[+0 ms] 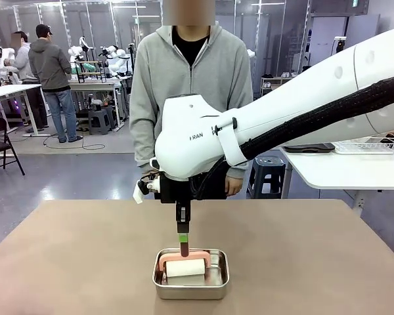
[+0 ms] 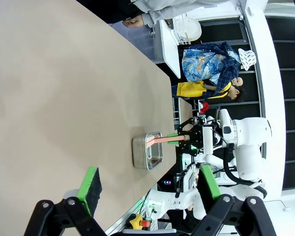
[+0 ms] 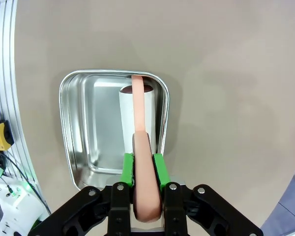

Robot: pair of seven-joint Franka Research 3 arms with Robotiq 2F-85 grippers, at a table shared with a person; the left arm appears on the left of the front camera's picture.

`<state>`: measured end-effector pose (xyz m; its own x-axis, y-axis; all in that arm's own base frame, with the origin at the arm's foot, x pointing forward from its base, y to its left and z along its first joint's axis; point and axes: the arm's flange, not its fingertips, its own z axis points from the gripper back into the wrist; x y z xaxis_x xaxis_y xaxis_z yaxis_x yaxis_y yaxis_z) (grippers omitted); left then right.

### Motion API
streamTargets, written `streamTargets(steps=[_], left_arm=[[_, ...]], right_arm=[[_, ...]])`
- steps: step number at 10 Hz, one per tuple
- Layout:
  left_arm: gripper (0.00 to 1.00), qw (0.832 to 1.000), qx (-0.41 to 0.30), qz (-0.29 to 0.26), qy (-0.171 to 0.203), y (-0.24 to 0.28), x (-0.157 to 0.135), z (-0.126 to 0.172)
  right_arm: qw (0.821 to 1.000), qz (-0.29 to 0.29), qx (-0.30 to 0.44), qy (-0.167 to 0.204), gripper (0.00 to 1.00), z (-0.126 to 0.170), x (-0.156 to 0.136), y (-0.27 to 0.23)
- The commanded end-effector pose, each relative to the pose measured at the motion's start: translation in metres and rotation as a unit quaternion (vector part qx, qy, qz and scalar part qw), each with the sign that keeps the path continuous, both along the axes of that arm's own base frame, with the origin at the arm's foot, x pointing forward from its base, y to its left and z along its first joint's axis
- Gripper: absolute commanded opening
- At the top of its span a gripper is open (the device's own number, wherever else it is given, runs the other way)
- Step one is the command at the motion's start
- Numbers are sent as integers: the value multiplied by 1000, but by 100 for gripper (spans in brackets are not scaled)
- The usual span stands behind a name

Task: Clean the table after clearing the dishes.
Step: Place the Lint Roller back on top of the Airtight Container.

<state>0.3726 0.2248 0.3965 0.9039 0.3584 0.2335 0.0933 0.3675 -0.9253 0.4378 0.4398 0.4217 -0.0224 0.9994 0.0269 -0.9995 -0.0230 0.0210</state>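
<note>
The beige-brown table (image 1: 315, 262) carries a shallow steel pan (image 1: 190, 292) near its front edge. In the pan lies a roller with a white roll (image 1: 186, 268) and a salmon-pink handle (image 3: 141, 147). My right gripper (image 1: 183, 230) reaches down from above and is shut on that handle; its green pads (image 3: 129, 169) press both sides of it. My left gripper (image 2: 148, 187) stands open above the table (image 2: 64, 98) with nothing between its fingers, well away from the pan (image 2: 147, 152). A white dish is in the rack on the white side table.
A person in a grey hoodie (image 1: 190, 79) stands at the table's far side, hands hanging down. A smaller white table (image 1: 341, 170) with a wire rack (image 1: 368, 146) stands at the right. Bare tabletop lies all around the pan.
</note>
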Motion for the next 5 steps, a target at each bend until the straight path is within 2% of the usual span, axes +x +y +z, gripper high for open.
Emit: streamTargets(steps=[1, 4, 5], left_arm=[[100, 1000, 0, -4, -1, 1, -4, 2], [100, 1000, 0, -4, -1, 1, -4, 2], [100, 1000, 0, -4, -1, 1, -4, 2]], right_arm=[[1000, 1, -1, -2, 21, -2, 0, 1], [1000, 0, 0, 0, 21, 0, 0, 0], [1000, 4, -2, -4, 62, 4, -2, -1]])
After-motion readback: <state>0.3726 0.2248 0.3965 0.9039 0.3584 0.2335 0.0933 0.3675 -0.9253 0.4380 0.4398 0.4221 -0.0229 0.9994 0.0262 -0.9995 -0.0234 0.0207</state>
